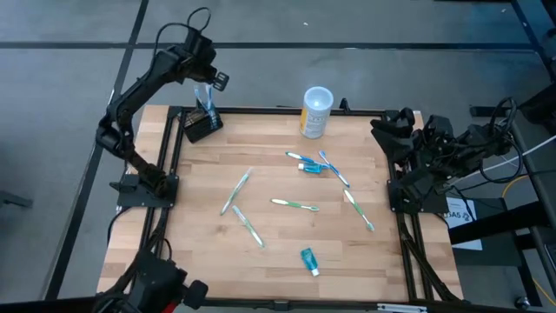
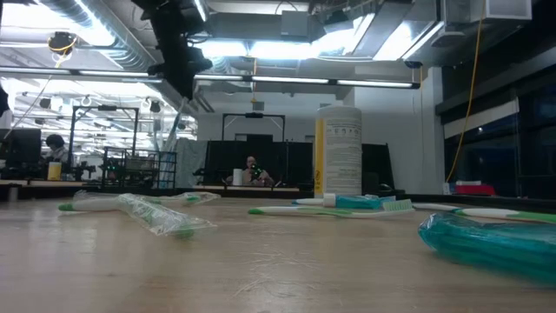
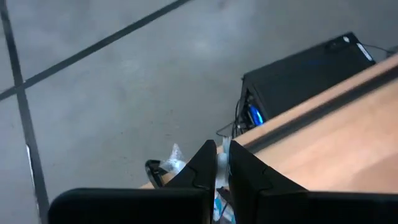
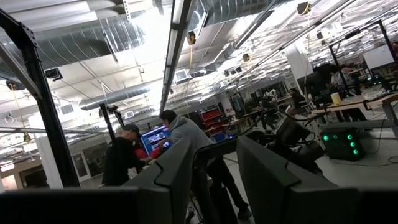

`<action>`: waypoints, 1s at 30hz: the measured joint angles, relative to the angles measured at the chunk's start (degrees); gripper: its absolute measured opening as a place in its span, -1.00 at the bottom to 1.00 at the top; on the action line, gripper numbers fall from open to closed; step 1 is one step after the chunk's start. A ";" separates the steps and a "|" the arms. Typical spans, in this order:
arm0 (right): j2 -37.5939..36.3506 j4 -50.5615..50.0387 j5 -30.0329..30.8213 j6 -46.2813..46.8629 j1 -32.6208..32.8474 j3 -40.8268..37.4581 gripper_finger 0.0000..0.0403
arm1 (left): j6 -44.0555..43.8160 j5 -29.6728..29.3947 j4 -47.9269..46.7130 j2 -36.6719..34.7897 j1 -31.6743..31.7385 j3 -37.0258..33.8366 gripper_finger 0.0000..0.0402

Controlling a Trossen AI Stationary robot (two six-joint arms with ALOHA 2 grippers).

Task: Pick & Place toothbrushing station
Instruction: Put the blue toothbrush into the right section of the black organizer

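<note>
1. The small black rectangular toothbrushing station (image 1: pixel 201 127) sits at the table's far-left corner, a wrapped toothbrush (image 1: pixel 204 96) standing upright in it.
2. The left gripper (image 1: pixel 208 80) hovers above, fingers pinched tight on another toothbrush's top.
3. The right gripper (image 1: pixel 388 126) rests folded at the right edge, fingers spread, empty.

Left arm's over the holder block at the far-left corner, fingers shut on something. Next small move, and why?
Probably lower straight down. The left gripper holds a wrapped toothbrush upright just above the black holder block, so easing it into a slot comes before opening the fingers. The right gripper waits parked at the table's right edge.
</note>
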 joint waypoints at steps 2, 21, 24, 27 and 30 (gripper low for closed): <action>0.00 0.04 0.29 -0.02 0.66 0.00 -0.35 | -1.75 -0.25 4.48 -2.72 0.04 -4.99 -0.92; -0.07 1.58 5.49 -2.92 3.26 0.00 -0.35 | -10.56 -2.34 23.66 -21.80 -0.11 -32.94 -0.92; -0.07 2.33 5.39 -3.03 3.26 0.00 -0.35 | -11.06 -2.30 25.26 -21.74 0.17 -33.97 -0.92; -0.07 2.81 5.11 -3.03 3.26 0.00 -0.35 | -11.07 -2.30 25.42 -21.59 0.83 -34.23 -0.92; -0.07 2.89 5.09 -3.03 3.26 0.00 -0.35 | -10.27 -2.18 25.68 -21.22 1.53 -34.21 -0.92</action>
